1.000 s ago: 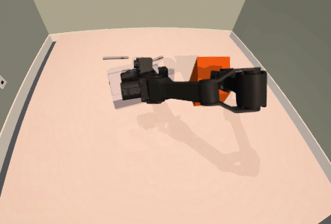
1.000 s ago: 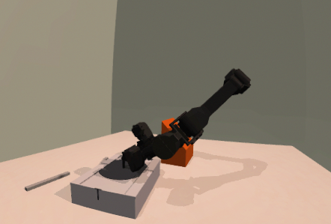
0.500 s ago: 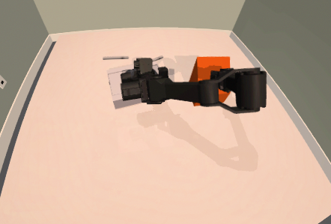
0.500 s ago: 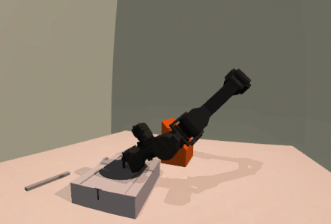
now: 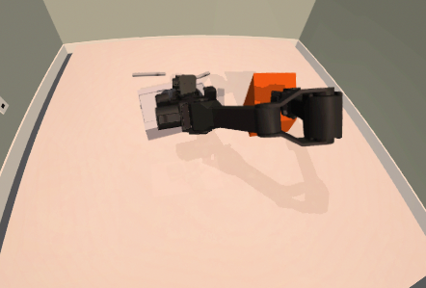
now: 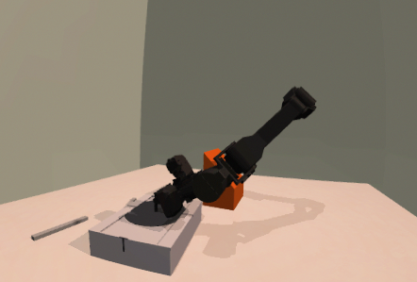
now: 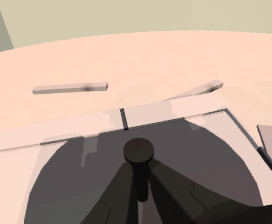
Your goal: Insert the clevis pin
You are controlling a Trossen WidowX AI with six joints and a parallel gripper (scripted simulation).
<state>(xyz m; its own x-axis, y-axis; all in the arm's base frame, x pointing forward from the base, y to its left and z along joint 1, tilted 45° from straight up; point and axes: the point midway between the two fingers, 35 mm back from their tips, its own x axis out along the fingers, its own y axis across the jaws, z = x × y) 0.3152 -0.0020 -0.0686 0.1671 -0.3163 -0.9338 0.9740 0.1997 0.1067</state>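
The gripper (image 5: 169,113) (image 6: 160,203) (image 7: 139,167) is clamped on the pin (image 7: 138,151), as the wrist view shows. The pin is dark and smooth, with a round, flat head uppermost and a slim shank running down between the fingers. It looks roughly upright, over the disc (image 6: 143,215) (image 7: 62,180). The disc is wide, thin and dark grey, inside the rim of the pale tray (image 5: 148,108) (image 6: 129,257) (image 7: 62,128). The holes are hidden, so whether the pin's tip has entered them cannot be told. A pale bar (image 5: 149,74) (image 6: 60,228) (image 7: 69,88) lies on the table beyond the tray.

In the exterior view, the arm (image 5: 236,117) (image 6: 278,126) slants down to the disc, the gripper low over it. The pin cannot be made out there. An orange block (image 5: 276,81) (image 6: 232,200) stands behind the tray.

In the top view, the arm covers the pin and most of the tray.

The step in hand seems to be lining up or inserting the pin. The next move likely calls for a small alignment check, then a straight lowering until the head meets the disc, before opening and backing clear.
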